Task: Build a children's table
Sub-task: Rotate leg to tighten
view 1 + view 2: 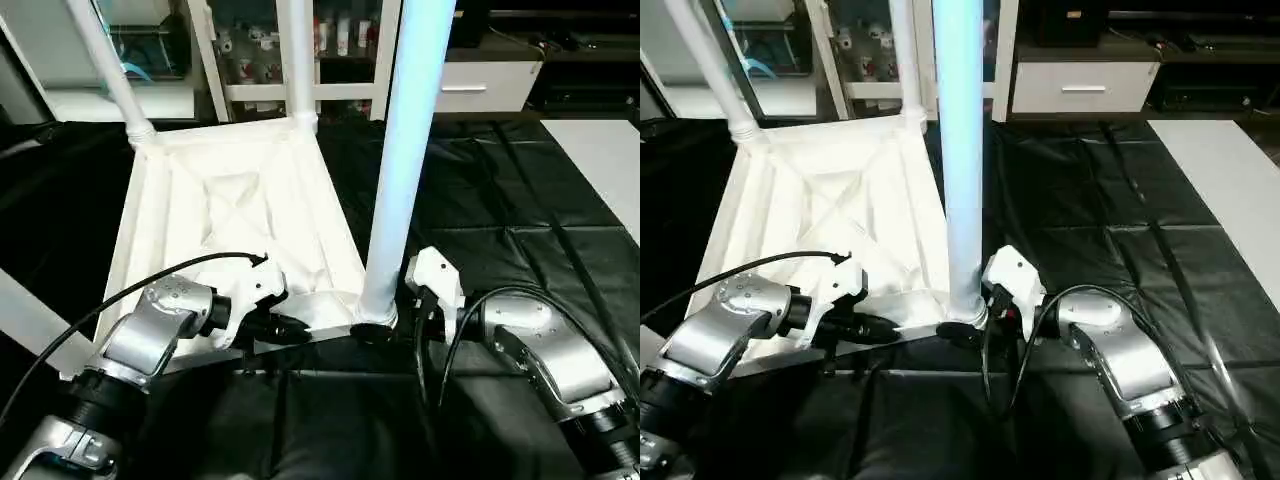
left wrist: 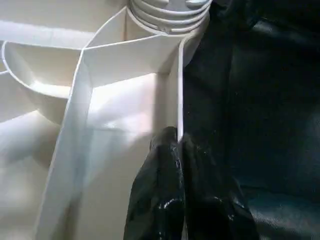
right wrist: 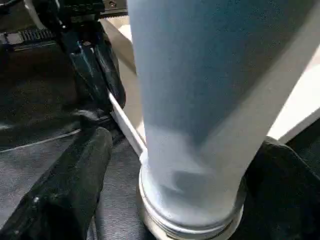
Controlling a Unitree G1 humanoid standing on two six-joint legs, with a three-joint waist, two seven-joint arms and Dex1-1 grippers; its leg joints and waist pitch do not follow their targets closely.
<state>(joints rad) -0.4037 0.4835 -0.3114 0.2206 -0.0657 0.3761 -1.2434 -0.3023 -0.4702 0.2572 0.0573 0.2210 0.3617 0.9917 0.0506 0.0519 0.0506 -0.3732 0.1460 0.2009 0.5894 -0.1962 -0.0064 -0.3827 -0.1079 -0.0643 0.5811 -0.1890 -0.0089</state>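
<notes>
1. Children's table (image 1: 240,200): white plastic, lying upside down on the black-covered tabletop (image 1: 500,220), left of centre, its ribbed underside facing up.
2. Two white tube legs (image 1: 110,70) rise from the far corners at the upper left. A third leg (image 1: 410,150), bluish in the light, stands in the near right corner's ringed socket (image 2: 170,12).
3. Left hand (image 1: 290,325): pinched narrow on the table's thin near rim.
4. Right hand (image 1: 378,333): spread wide, its fingers (image 3: 65,190) astride the near leg's base.
</notes>
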